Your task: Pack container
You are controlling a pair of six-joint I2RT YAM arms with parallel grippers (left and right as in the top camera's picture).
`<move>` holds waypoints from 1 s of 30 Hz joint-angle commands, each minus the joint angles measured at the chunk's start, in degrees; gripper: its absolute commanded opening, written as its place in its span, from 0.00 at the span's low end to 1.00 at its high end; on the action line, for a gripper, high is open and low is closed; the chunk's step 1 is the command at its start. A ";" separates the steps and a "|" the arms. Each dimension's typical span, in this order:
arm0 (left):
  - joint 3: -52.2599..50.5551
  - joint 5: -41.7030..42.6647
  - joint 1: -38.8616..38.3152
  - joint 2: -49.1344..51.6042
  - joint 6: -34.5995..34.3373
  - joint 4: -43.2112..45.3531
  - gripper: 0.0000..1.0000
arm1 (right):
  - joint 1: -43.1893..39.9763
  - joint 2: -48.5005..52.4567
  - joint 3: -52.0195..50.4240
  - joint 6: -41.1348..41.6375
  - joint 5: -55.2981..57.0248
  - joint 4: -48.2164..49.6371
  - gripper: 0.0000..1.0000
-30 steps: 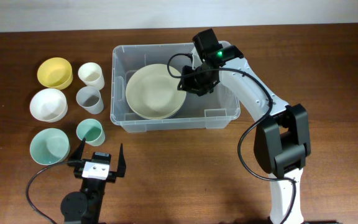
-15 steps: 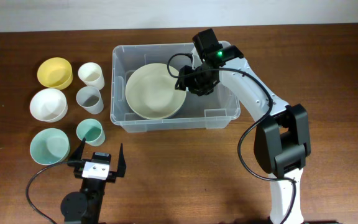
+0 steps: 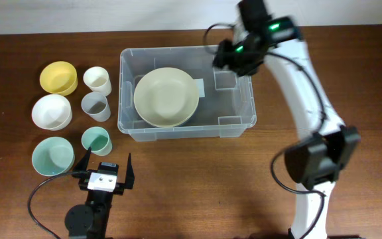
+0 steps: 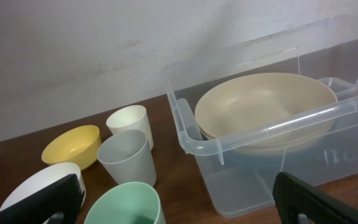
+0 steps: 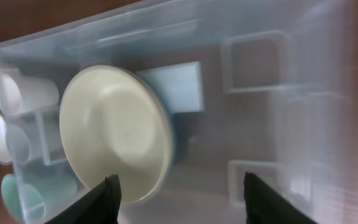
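The container [image 3: 244,123] is a clear rectangular bin at the table's middle, with a white label [image 3: 200,87] on its base. A large cream bowl [image 3: 166,96] lies in its left half, also seen in the left wrist view [image 4: 263,106] and the right wrist view [image 5: 114,134]. My right gripper [image 3: 234,58] is open and empty, raised above the bin's far right corner. My left gripper [image 3: 105,174] is open and empty at the table's near left, just in front of a mint cup [image 3: 96,140].
Left of the bin stand a yellow bowl [image 3: 58,76], a white bowl [image 3: 51,111], a mint bowl [image 3: 52,156], a cream cup [image 3: 97,79] and a grey cup [image 3: 95,106]. The bin's right half [image 5: 253,124] holds nothing.
My right gripper has let go of the cream bowl's rim and risen up and to the right, out of the bin. The bowl has settled flat. The left arm has not moved.
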 commanded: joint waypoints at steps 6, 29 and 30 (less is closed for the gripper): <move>-0.20 0.63 0.35 -0.44 0.68 -0.24 1.00 | -11.39 -11.02 21.59 -0.96 13.51 -20.96 0.69; -0.20 0.63 0.35 -0.44 0.68 -0.24 1.00 | -36.46 -50.62 -41.05 -11.41 15.41 -16.39 0.91; -0.20 0.63 0.35 -0.44 0.68 -0.24 1.00 | -37.29 -50.66 -43.43 -11.15 15.41 -15.32 0.93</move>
